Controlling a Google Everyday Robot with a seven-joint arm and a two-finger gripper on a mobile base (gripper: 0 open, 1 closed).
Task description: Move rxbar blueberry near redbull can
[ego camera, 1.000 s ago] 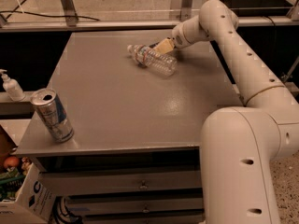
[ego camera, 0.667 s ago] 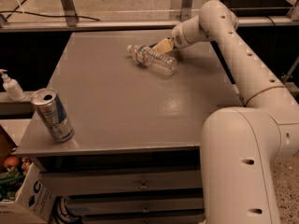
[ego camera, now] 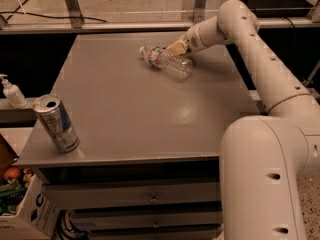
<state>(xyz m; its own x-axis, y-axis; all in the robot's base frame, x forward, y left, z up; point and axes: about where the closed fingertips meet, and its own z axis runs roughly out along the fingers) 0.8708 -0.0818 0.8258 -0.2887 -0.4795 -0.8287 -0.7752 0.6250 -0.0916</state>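
The redbull can point(ego camera: 56, 123) stands upright at the table's front left corner, silver and blue with an open top. My gripper point(ego camera: 175, 48) is at the far side of the grey table point(ego camera: 125, 109), low over the surface, right behind a clear plastic water bottle point(ego camera: 168, 63) that lies on its side. The gripper touches or nearly touches the bottle's far side. The rxbar blueberry does not show; it is hidden or out of view, possibly behind the bottle and gripper.
My white arm point(ego camera: 260, 59) runs along the table's right side. A soap dispenser point(ego camera: 11, 92) stands on a ledge to the left. A cardboard box point(ego camera: 25, 216) sits on the floor at the lower left. Drawers point(ego camera: 150, 199) are under the tabletop.
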